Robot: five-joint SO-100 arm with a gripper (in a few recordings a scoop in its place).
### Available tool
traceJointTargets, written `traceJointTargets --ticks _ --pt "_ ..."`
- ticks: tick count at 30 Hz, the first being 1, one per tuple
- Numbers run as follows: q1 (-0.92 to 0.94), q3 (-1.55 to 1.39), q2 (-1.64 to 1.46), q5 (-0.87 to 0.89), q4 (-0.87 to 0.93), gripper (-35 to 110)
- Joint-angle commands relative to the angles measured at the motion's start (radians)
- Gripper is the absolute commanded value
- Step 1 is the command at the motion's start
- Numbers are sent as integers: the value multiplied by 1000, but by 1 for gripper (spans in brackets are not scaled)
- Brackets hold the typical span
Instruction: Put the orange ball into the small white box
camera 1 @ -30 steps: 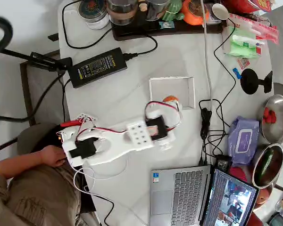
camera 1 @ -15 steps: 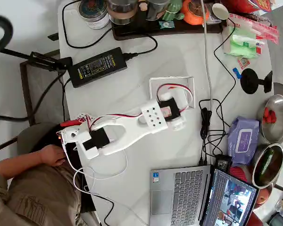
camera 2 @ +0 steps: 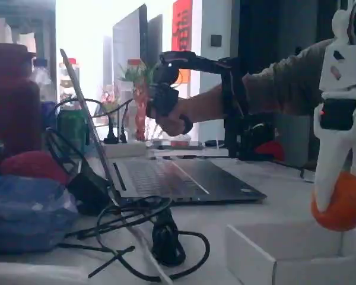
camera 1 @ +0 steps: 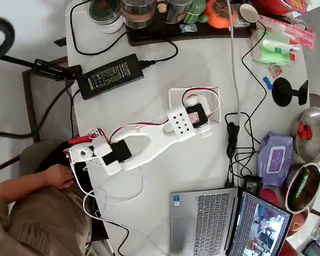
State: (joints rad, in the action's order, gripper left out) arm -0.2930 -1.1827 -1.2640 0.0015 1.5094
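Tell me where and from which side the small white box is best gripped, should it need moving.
Pinch one thin upright wall from above, one claw finger inside and one outside. The small white box is shallow and lidless, so its rim is exposed; the far-left corner in the overhead view looks freest. The claw already hangs over the right part, shut on the orange ball, with cables close beside that side.

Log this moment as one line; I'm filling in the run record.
phase: carry | gripper: shut on orange ball | ball: above white box, not released | box: on table beside cables
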Motion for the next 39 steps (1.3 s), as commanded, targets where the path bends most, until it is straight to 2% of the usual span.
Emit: traceJointTargets --ticks 1,12,21,34,39 --pt "-5 25 -17 5 0 10" --pt "-5 9 -15 5 3 11" --pt "-6 9 -15 3 18 32" --pt "11 20 -43 5 20 33" --pt "12 9 -189 5 21 32"
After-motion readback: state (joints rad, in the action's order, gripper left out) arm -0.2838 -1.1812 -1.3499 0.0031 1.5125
